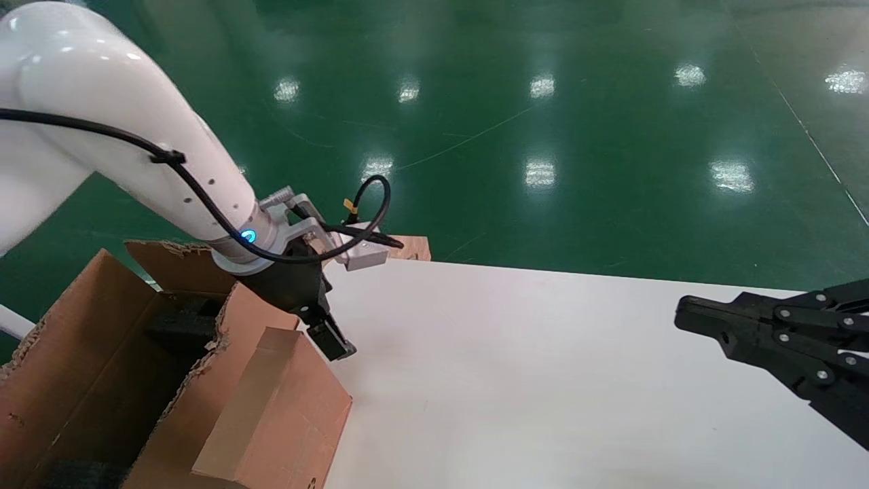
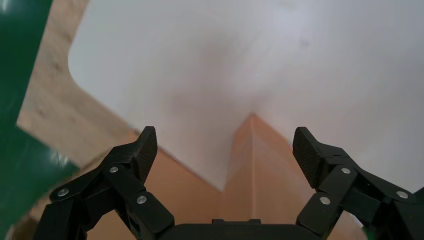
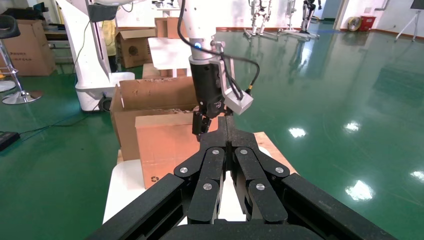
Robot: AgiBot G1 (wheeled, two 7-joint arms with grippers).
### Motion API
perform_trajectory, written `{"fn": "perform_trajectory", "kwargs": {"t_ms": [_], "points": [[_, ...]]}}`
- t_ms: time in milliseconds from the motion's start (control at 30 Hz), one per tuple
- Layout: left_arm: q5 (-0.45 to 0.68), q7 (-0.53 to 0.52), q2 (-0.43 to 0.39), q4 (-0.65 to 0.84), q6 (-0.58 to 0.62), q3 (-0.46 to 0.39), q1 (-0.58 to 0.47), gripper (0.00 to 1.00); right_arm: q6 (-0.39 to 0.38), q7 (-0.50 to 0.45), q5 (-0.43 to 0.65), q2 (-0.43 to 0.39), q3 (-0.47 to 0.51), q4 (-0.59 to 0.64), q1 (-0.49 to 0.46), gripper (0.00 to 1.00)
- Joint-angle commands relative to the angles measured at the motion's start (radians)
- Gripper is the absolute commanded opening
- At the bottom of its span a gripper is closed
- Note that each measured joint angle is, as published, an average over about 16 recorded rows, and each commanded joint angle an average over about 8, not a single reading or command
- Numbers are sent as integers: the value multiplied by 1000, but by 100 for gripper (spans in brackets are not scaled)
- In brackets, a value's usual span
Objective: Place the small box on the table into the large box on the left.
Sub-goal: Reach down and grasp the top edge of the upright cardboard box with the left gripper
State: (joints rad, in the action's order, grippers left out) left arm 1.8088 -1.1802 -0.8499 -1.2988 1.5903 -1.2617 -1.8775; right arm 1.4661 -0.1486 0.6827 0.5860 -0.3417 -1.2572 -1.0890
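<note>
Fingers of the left gripper stand spread wide with nothing between them; in the left wrist view the ribbed pads flank the upper corner of the small box without touching it. From the head camera that gripper hangs at about 9 o'clock of the scene, just above the far top edge of the small box, which sits at roughly 7 o'clock on the near left part of the table. A paler tape strip runs along the box's top, and in the right wrist view a tiny black recycling mark shows low on its side. Directly to the 9 o'clock side of it, touching or nearly so, stands the large box, open, with ragged torn flaps and a dark interior. Over at 3 o'clock the right gripper hovers above the table, well apart from both boxes, its fingers pressed together and gripping nothing. A bare wooden board peeks out beyond the table's far left corner, and glossy green floor lies behind.
</note>
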Motion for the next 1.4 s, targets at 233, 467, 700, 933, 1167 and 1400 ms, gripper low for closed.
{"fn": "perform_trajectory", "kwargs": {"t_ms": [233, 467, 700, 933, 1167, 1400], "points": [[-44, -59, -12, -6, -14, -112, -57, 100, 0, 0, 0, 0, 0, 0, 0, 0], [-46, -60, -11, -3, -19, -109, -55, 100, 0, 0, 0, 0, 0, 0, 0, 0], [-15, -94, -35, 7, -24, -130, -94, 100, 0, 0, 0, 0, 0, 0, 0, 0], [-3, -180, -72, 13, -3, -217, -151, 100, 0, 0, 0, 0, 0, 0, 0, 0], [-74, -243, -78, 36, -1, -349, -216, 100, 0, 0, 0, 0, 0, 0, 0, 0], [-156, -264, -58, 17, -7, -440, -272, 100, 0, 0, 0, 0, 0, 0, 0, 0]]}}
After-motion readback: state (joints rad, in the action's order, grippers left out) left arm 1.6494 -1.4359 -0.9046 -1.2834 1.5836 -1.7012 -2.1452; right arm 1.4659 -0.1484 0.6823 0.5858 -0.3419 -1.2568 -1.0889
